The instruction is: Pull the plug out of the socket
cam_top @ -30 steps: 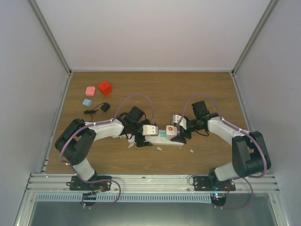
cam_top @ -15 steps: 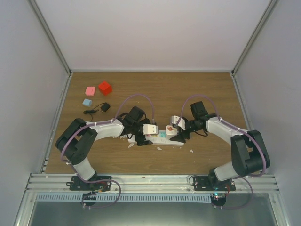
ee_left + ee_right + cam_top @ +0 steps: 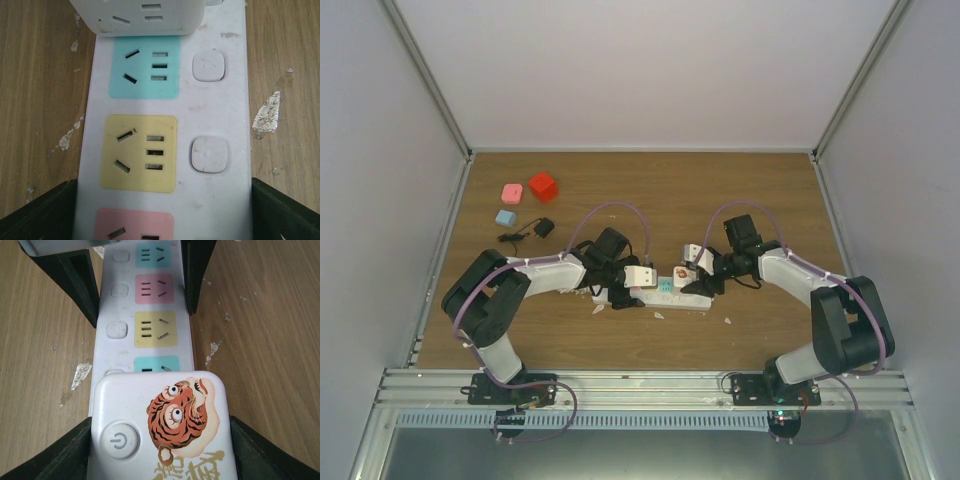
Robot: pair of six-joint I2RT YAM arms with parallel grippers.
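The socket (image 3: 660, 293), a long white strip with pastel outlet faces, lies flat in the middle of the table. The plug (image 3: 161, 426), a white square block with a tiger picture and a power button, sits in it near the strip's right end, also seen as plug (image 3: 682, 277). My right gripper (image 3: 161, 432) straddles the plug, its dark fingers (image 3: 55, 455) pressed against both sides. My left gripper (image 3: 162, 190) straddles the socket (image 3: 220, 110) further left, fingers (image 3: 40, 212) against the strip's long edges. The plug's edge (image 3: 140, 15) shows at the top of the left wrist view.
At the back left stand a red block (image 3: 543, 186), a pink block (image 3: 511, 192), a light blue block (image 3: 505, 217) and a small black adapter with its cord (image 3: 541, 228). White flecks dot the wood beside the strip. Walls enclose the table.
Both grippers have narrowed from wide open onto what they straddle, the right one much more. The arms have sunk slightly; strip and plug have not moved.
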